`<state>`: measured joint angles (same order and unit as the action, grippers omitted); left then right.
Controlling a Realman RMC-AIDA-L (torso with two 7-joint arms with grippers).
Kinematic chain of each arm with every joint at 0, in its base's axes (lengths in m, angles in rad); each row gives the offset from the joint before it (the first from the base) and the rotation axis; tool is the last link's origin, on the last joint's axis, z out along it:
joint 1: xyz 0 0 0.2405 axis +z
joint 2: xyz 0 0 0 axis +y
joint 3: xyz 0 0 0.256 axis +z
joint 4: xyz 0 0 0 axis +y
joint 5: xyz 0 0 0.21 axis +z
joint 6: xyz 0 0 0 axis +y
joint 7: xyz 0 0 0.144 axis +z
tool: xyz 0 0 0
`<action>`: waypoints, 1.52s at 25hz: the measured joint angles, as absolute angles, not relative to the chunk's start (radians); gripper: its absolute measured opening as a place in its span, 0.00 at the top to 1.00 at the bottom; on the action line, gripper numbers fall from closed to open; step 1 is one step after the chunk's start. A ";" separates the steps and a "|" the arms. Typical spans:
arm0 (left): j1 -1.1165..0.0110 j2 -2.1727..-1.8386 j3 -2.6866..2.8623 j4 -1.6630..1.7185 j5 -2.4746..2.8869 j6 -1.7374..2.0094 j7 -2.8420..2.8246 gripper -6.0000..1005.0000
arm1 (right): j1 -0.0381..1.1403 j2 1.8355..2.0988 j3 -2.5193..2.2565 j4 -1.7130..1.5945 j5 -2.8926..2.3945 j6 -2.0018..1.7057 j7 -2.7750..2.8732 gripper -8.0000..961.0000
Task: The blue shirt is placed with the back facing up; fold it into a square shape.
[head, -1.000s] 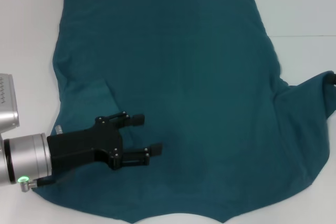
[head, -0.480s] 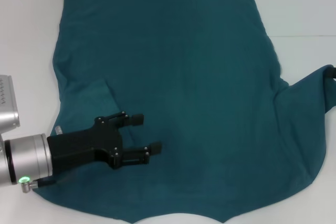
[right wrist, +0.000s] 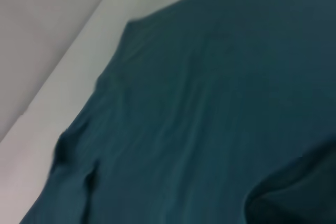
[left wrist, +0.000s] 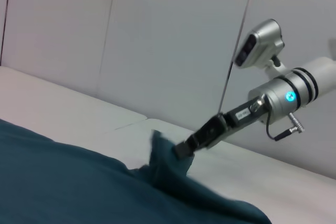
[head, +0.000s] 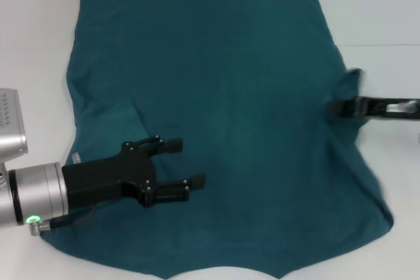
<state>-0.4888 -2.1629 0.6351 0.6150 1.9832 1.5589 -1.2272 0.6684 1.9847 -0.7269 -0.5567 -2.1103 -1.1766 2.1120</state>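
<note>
One blue shirt (head: pixel 216 116) lies spread flat across the white surface (head: pixel 380 4), plain back up, filling most of the head view. Its long axis runs away from the robot, with the straight hem at the far edge and the sleeves nearer the robot.

On the left, the left claw (head: pixel 189 162) hovers low over the near-left part of the shirt, just inside the left sleeve, which looks folded in onto the body. Its two black fingers (head: pixel 172 143) are spread apart, pointing toward the middle of the cloth, and they hold nothing. Fabric lies under it and stretches away to its right and to the far side.

On the right, the right claw (head: pixel 341 106) reaches in from the edge and pinches the right sleeve (head: pixel 353 78). The left wrist view shows that cloth bunched and lifted at the claw's tip (left wrist: pixel 181 150), clear of the surface. From here the body of the shirt lies to this claw's left, so the sleeve would have to travel inward, across the long axis, to land on the back and match the other side. The right arm is much the nearer one for that fold; the left stands well apart from it.

Count: one shirt, two claws, one surface
</note>
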 joint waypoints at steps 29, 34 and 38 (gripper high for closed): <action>-0.504 -2.160 0.635 0.617 1.983 1.520 -1.275 0.12 | 0.632 1.942 -0.745 -0.582 -2.134 -1.204 2.192 0.17; -0.502 -2.154 0.630 0.635 1.983 1.520 -1.352 0.12 | 0.613 1.960 -0.668 -0.572 -2.091 -1.282 2.078 0.16; -0.490 -2.151 0.630 0.664 1.985 1.520 -1.419 0.12 | 0.592 1.981 -0.661 -0.571 -2.051 -1.313 2.013 0.13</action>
